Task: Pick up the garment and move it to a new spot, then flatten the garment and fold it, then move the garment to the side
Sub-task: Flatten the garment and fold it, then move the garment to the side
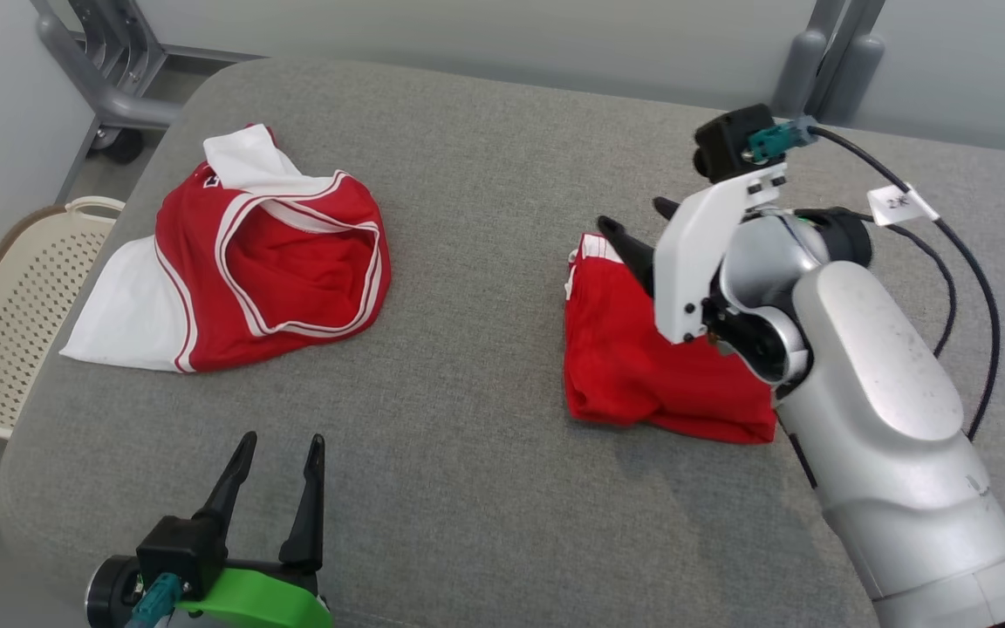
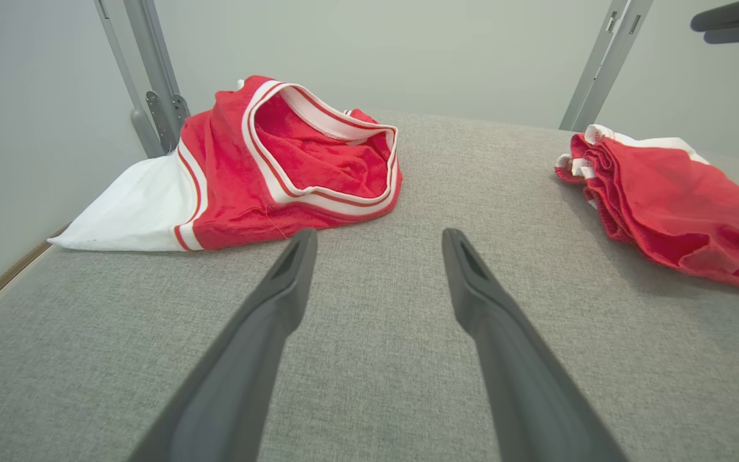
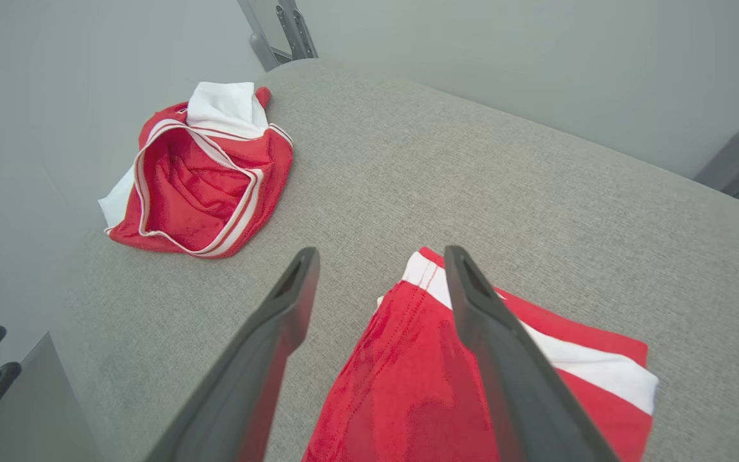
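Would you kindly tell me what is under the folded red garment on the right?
The grey padded surface shows around the folded red garment, which rests on it; anything beneath its layers is covered and cannot be seen.

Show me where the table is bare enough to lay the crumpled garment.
Widest bare patch: the middle of the table, between the crumpled garment and the folded garment. Also free: the near strip right of the left gripper, and the far edge. Crowded: the right side, with the right gripper and cables.
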Controlling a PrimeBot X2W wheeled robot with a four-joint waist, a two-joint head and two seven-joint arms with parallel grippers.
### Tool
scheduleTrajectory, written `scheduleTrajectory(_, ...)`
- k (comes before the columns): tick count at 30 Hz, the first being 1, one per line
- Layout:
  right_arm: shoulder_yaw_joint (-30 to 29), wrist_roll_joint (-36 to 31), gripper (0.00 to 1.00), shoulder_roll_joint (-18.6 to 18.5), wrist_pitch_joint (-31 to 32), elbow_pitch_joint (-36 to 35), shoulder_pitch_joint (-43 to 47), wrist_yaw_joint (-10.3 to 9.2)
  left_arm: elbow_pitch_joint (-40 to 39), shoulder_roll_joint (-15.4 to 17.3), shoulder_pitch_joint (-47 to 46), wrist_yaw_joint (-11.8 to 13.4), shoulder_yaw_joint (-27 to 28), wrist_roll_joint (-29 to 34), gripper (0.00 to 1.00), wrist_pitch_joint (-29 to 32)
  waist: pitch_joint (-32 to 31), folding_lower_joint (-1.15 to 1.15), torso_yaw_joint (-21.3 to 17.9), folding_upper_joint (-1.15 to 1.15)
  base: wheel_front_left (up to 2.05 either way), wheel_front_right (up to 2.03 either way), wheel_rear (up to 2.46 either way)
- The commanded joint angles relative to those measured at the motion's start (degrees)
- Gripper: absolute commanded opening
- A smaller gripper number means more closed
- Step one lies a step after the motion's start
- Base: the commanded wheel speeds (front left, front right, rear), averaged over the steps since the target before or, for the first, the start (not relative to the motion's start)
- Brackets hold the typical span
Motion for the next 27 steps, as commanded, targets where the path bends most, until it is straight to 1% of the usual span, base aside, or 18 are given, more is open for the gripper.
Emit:
scheduleTrajectory(1,-3.09,-2.16,1.0,-0.18,1.67,-0.01,2.25,-0.02,-0.18,0.54,1.05,0.48,-0.01,0.35,1.0,-0.19,-1.25,0.0,-0.68,0.0,0.0,0.0,0.0)
scheduleTrajectory(4,-9.66,-5.72,1.0,-0.13,4.74,-1.48,5.04,-0.02,-0.84,0.81,1.47,0.85,-0.03,0.51,1.0,-0.2,-1.79,0.0,-0.93,0.0,0.0,0.0,0.0)
scheduleTrajectory(7,-14.88,-8.53,1.0,-0.17,6.7,-3.78,8.59,-0.01,-1.66,0.98,2.07,1.13,0.03,0.76,1.0,-0.19,-1.88,0.0,-1.13,0.0,0.0,0.0,0.0)
scheduleTrajectory(9,-17.8,-10.45,1.0,-0.15,7.52,-5.18,10.95,-0.01,-2.67,0.98,2.11,1.22,0.09,0.86,1.0,-0.2,-1.62,0.0,-1.24,0.0,0.0,0.0,0.0)
scheduleTrajectory(12,-20.76,-11.14,1.0,-0.11,8.16,-6.66,13.79,-0.01,-4.23,0.94,2.32,1.52,0.29,1.4,1.0,-0.2,-1.09,0.0,-1.37,0.0,0.0,0.0,0.0)
scheduleTrajectory(15,-22.69,-11.03,1.0,-0.18,7.7,-7.31,15.6,-0.01,-5.88,0.61,2.23,1.72,0.57,1.89,1.0,-0.19,-0.33,0.0,-1.3,0.0,0.0,0.0,0.0)
scheduleTrajectory(18,-23.27,-10.94,1.0,-0.12,7.09,-7.23,16.26,-0.01,-6.7,0.45,1.98,1.75,0.69,2.27,1.0,-0.19,0.28,0.0,-1.17,0.0,0.0,0.0,0.0)
scheduleTrajectory(27,-23.44,-9.27,1.0,-0.17,5.2,-2.91,15.47,-0.01,-7.18,0.65,0.41,0.97,0.48,2.66,1.0,-0.19,2.66,0.0,0.44,0.0,0.0,0.0,0.0)
